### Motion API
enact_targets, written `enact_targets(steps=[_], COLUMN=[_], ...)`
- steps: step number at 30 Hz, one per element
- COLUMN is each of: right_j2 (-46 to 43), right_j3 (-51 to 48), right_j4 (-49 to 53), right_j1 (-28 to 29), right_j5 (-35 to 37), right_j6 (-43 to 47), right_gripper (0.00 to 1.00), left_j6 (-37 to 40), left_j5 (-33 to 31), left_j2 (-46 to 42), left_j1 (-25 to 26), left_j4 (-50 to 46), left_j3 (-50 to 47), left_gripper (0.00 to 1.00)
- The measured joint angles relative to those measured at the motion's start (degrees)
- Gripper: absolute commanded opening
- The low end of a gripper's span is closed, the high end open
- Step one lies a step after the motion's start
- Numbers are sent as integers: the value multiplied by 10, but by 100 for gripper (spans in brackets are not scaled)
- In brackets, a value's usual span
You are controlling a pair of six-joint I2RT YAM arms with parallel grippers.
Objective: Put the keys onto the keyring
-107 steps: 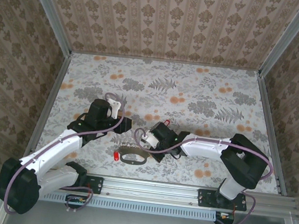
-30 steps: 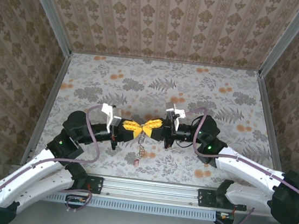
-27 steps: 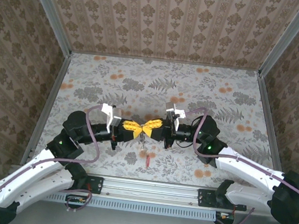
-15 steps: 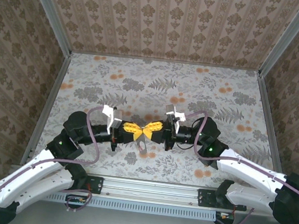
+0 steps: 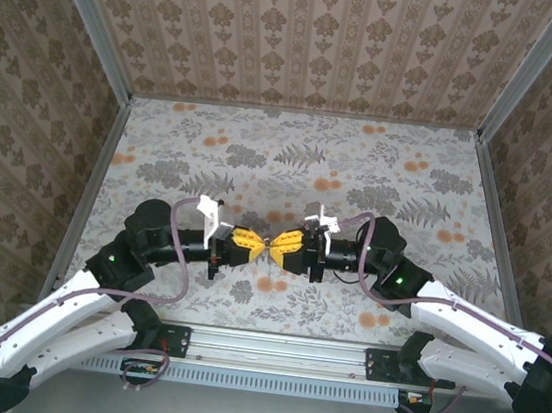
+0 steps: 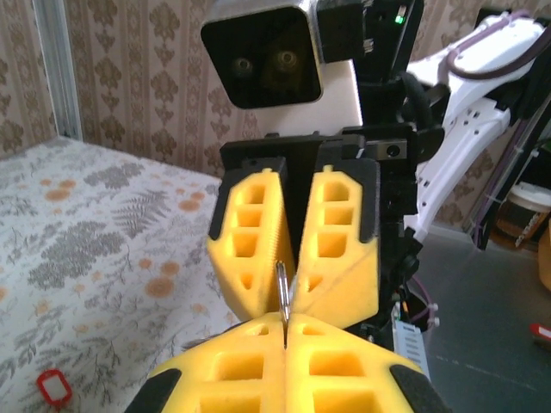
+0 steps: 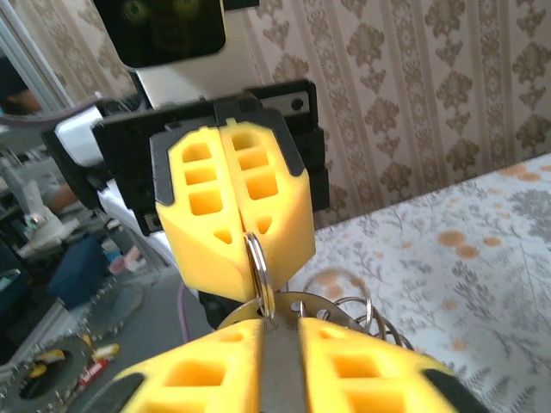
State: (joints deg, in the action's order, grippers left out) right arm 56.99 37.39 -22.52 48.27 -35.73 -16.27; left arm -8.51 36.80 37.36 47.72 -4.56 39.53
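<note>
Keyring (image 7: 261,280) pinched in closed L claw (image 5: 262,246), R claw (image 5: 276,247) tip-to-tip, slightly parted, over table (image 5: 363,157) centre, walls (image 5: 307,39) well off

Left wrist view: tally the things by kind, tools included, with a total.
Yellow-fingered tools: 2, left tool and right tool
Small red plastic-headed key: 1
Thin grey metal ring: 1
Total: 4

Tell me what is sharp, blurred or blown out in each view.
Top external: even, soft light, sharp throughout, side walls splayed by the wide lens. Left wrist: the left gripper's fingers at the bottom are soft, the metal ring edge-on, crisp, the room at right hazy. Right wrist: the right gripper's fingers blurred, the ring sharp, the left background washed out.
</note>
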Motion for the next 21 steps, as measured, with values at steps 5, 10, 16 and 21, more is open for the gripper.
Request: enact_targets(steps=[5,10,16,21], right_j2=[-48,-106,-83,-47], right_j3=[45,94,129,136], right_j4=[141,256,341,391], right_j1=[4,17,39,41], right_j5=[36,81,116,115], right_j6=[59,118,176,203], right_gripper=[36,40,38,38], left_j6=[37,70,99,111], left_j5=[-15,-24,-30,-34], left_j2=[12,31,57,64], left_j1=[11,23,41,52], left_j4=[-60,-110,-157,-181], left_j3=[30,53,68,70], left_gripper=[0,0,0,0])
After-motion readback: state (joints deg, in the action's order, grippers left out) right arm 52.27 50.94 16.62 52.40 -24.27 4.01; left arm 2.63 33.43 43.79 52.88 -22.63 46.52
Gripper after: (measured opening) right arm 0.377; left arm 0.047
